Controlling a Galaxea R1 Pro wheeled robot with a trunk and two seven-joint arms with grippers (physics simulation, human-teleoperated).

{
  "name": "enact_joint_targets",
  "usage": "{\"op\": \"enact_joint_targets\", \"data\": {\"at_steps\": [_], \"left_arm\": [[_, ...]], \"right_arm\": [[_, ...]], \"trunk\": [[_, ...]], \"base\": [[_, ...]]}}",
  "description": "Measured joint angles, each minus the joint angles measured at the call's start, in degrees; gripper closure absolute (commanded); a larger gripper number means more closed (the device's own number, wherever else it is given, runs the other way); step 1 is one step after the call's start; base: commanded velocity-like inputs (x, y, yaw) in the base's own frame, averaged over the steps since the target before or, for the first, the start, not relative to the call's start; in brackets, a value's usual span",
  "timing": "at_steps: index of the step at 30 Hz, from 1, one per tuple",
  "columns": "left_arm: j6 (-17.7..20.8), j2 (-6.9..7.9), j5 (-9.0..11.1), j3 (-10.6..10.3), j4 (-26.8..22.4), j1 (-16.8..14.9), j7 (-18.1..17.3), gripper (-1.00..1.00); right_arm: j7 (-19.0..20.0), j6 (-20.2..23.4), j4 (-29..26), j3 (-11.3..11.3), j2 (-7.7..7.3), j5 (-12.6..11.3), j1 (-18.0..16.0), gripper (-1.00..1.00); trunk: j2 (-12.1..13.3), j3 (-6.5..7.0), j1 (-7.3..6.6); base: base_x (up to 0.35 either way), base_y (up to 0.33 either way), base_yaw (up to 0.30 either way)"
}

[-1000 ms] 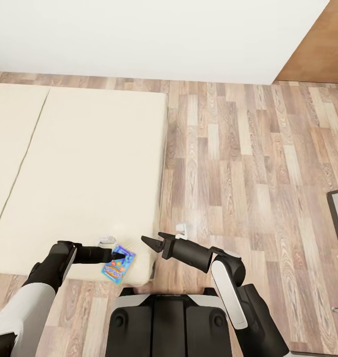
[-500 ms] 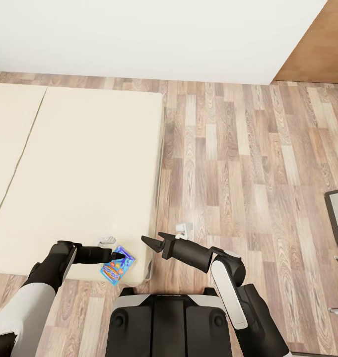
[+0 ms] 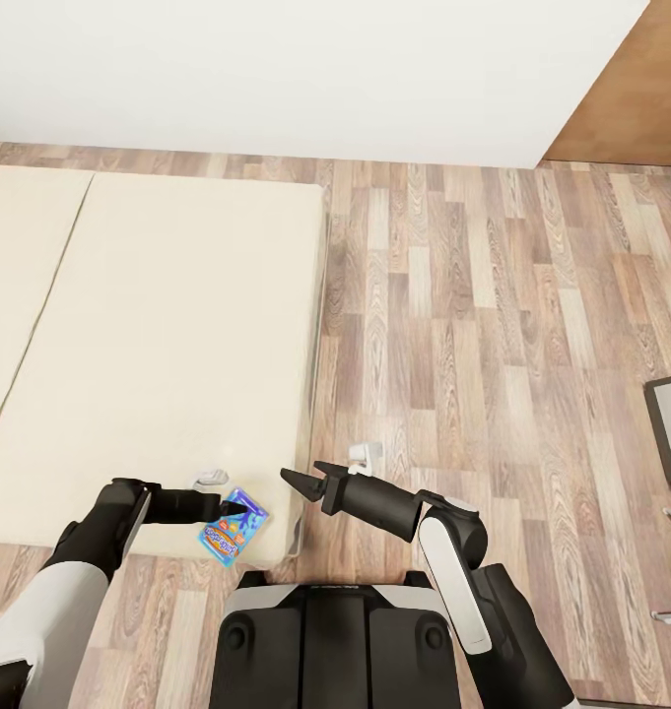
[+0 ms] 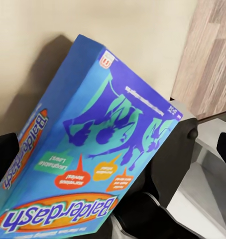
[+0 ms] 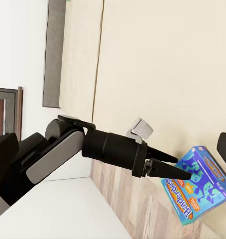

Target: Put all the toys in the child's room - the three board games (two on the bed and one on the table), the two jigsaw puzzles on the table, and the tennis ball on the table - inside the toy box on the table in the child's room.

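Left end effector (image 3: 238,509) is open at the blue board game (image 3: 234,526), which is resting on the near corner of the bed (image 3: 158,335), right by its edge; the left wrist view shows the "Balderdash" box (image 4: 88,154) between the fingers, mattress behind. Right end effector (image 3: 305,480) hangs empty over the wood floor (image 3: 493,325) just beside the bed corner, fingers spread wide, near the box but apart from it.
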Motion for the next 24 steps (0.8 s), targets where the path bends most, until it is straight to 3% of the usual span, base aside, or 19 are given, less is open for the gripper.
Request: {"op": "enact_joint_targets", "data": {"at_steps": [11,24], "left_arm": [[1.1,0.45,-0.2,0.0,0.0,0.0,-0.1,-1.00],[4.3,2.75,-0.2,-0.1,0.0,0.0,-0.2,-1.00]], "right_arm": [[0.0,0.0,0.0,0.0,0.00,-0.1,0.0,-1.00],[0.0,0.0,0.0,0.0,0.00,-0.1,0.0,-1.00]], "trunk": [[0.0,0.00,0.00],[0.0,0.00,0.00]], "base": [[0.000,0.000,0.000],[0.000,0.000,0.000]]}}
